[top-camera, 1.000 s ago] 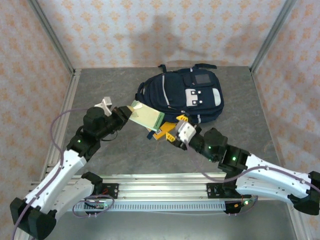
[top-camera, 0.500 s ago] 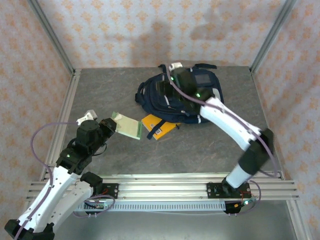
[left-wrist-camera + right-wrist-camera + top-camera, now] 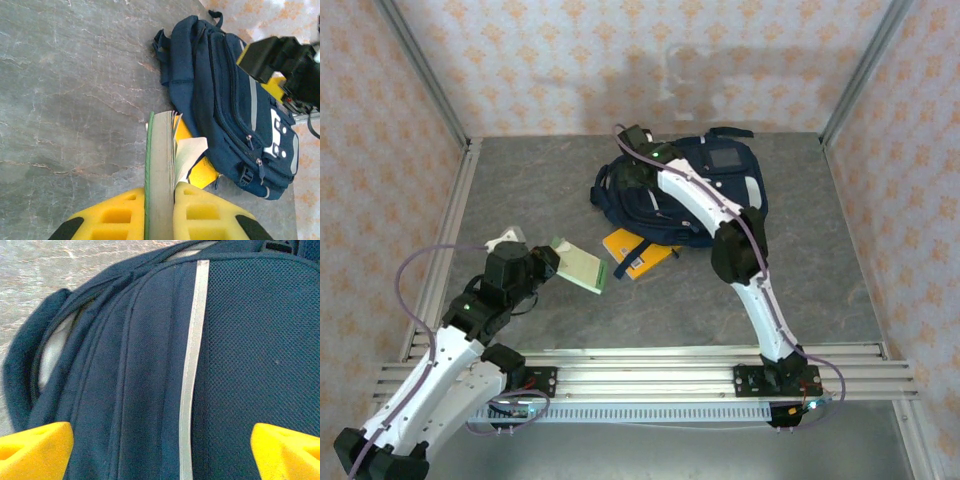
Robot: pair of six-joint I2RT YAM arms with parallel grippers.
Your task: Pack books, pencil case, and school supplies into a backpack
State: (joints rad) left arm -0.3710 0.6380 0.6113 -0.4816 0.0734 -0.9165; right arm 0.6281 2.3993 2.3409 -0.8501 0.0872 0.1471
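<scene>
The left fingers (image 3: 112, 217) are clenched on the small green thin softcover book (image 3: 160, 160), held edge-on between them and jutting past their tips over the grey worktop (image 3: 75, 100); the right fingers (image 3: 32, 447) are released, spread wide, with the large navy-blue fabric backpack (image 3: 150, 365) just beyond their tips.

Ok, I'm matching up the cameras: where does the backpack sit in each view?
Top external: backpack, far centre.
Left wrist: upper right, beyond the held green book.
Right wrist: close up, between the yellow fingertips.
Shared landmark: its pale grey stripe.
</scene>
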